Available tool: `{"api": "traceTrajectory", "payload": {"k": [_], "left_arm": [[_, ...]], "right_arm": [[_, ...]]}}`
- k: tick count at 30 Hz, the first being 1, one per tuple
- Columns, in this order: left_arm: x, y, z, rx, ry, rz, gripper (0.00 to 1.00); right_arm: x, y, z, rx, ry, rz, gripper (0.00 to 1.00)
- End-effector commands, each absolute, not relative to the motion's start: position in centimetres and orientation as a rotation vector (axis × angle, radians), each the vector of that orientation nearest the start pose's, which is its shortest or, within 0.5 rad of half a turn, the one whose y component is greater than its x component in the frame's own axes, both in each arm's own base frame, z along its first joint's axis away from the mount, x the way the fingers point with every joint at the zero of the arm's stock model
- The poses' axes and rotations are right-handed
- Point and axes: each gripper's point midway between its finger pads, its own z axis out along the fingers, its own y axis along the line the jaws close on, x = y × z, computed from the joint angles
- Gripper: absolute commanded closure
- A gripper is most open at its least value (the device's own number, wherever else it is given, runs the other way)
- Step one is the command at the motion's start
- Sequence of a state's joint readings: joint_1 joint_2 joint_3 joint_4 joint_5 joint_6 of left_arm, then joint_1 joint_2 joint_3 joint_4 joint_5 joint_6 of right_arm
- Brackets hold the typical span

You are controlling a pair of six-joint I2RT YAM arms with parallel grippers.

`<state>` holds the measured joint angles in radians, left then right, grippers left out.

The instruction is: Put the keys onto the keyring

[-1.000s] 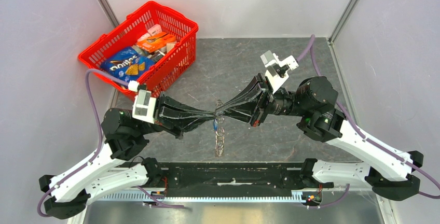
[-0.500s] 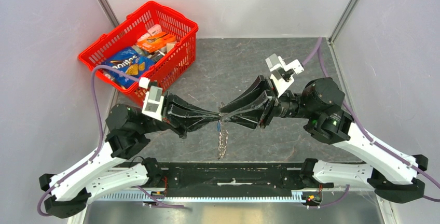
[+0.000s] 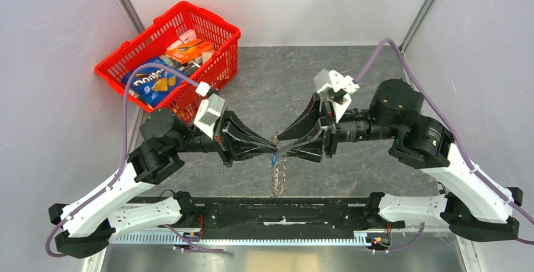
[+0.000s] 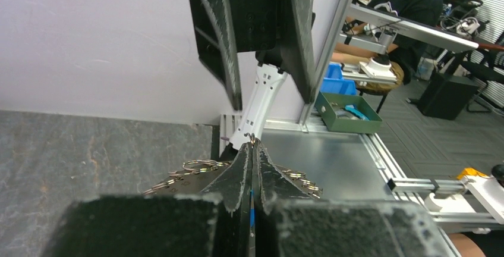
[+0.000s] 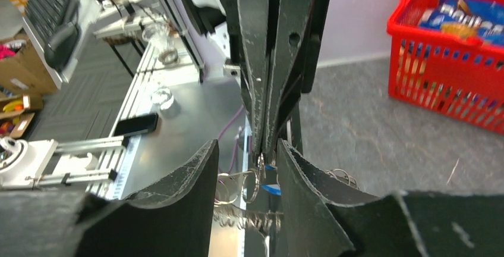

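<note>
the red basket sits where it was, at the far left corner of the bench. the left claw is pinched shut on the top of the keys, as it was a second ago. its arm has reached further toward the middle, so the pinch point now lies a little to the right and nearer the bases. the keys hang below the tips in a silvery string and have shifted along with them. a blue sliver shows right at the tips. in the left wrist view, rings and key ends stick out on both sides of the shut fingers. the right claw, closed on that same spot a second ago, now stands open. its fingers are apart on either side of the left claw's tips and grip nothing.
</note>
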<state>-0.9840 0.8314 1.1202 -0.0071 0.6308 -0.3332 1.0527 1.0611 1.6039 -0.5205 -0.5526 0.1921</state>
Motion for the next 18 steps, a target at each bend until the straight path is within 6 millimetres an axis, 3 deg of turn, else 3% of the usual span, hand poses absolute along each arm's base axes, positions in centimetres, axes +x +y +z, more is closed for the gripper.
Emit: {"api": "traceTrajectory", "payload": {"k": [1, 7, 13, 18], "left_arm": [[4.2, -28.7, 46.2, 1.067, 1.164, -1.547, 0.98], [3.9, -29.0, 45.6, 1.106, 1.197, -1.564, 0.98], [3.9, -29.3, 45.1, 1.137, 1.212, -1.567, 0.98], [3.8, -29.3, 44.9, 1.145, 1.217, -1.57, 0.98]], "right_arm": [[5.1, 29.7, 46.0, -1.249, 1.399, 1.348, 0.52], [4.5, 29.3, 44.7, -1.301, 1.431, 1.351, 0.55], [3.8, 28.9, 44.6, -1.323, 1.425, 1.373, 0.57], [3.7, 28.8, 44.4, -1.336, 1.436, 1.374, 0.65]]}}
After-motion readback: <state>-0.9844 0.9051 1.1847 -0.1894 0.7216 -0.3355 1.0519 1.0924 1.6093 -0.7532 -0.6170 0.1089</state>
